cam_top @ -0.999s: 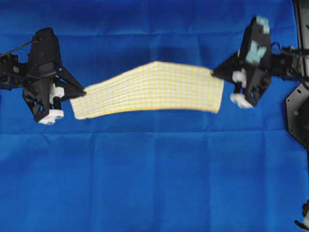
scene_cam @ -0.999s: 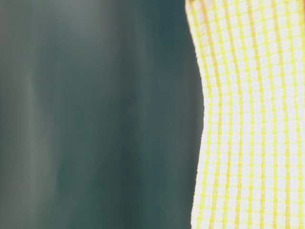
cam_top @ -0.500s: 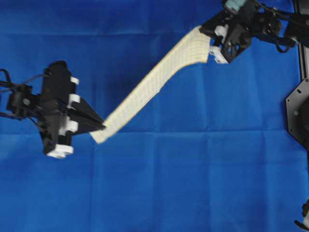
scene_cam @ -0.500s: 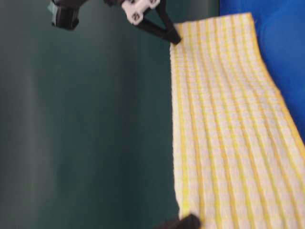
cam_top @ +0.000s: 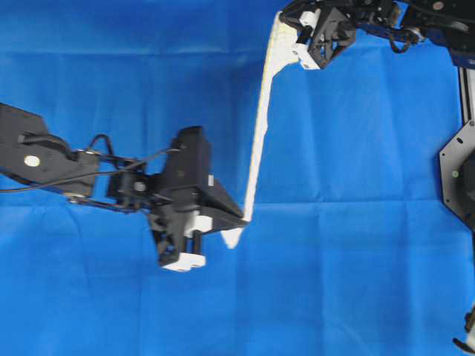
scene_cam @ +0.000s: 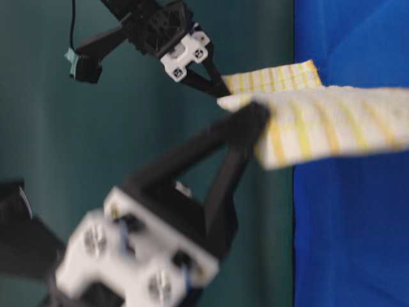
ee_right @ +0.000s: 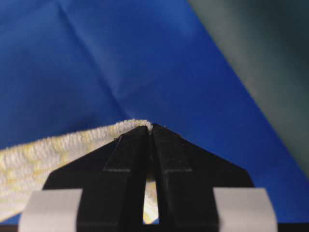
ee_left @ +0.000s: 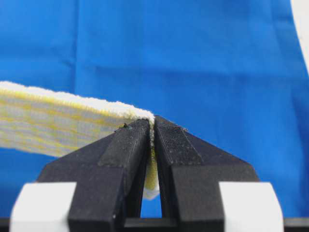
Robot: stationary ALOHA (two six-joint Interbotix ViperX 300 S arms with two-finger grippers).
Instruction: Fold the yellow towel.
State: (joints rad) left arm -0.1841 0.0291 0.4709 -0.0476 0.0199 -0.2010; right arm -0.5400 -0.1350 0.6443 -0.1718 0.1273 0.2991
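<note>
The yellow towel (cam_top: 259, 133), white with yellow checks, hangs in the air as a narrow edge-on strip stretched between both grippers. My left gripper (cam_top: 242, 218) is shut on its near corner at the table's middle; the wrist view shows the cloth (ee_left: 58, 125) pinched between the jaws (ee_left: 151, 126). My right gripper (cam_top: 284, 16) is shut on the far corner at the top of the overhead view; its wrist view shows the towel (ee_right: 38, 159) clamped at the jaw tips (ee_right: 151, 127). The table-level view shows both towel ends (scene_cam: 332, 128) held off the table.
A plain blue tablecloth (cam_top: 349, 245) covers the whole table. A black arm base (cam_top: 460, 170) stands at the right edge. A dark wall (scene_cam: 51, 128) lies beyond the table's far edge.
The left gripper has moved right and down toward the table's middle; the right gripper has moved toward the far edge and a little left. The towel has turned from slanted to nearly vertical and edge-on.
</note>
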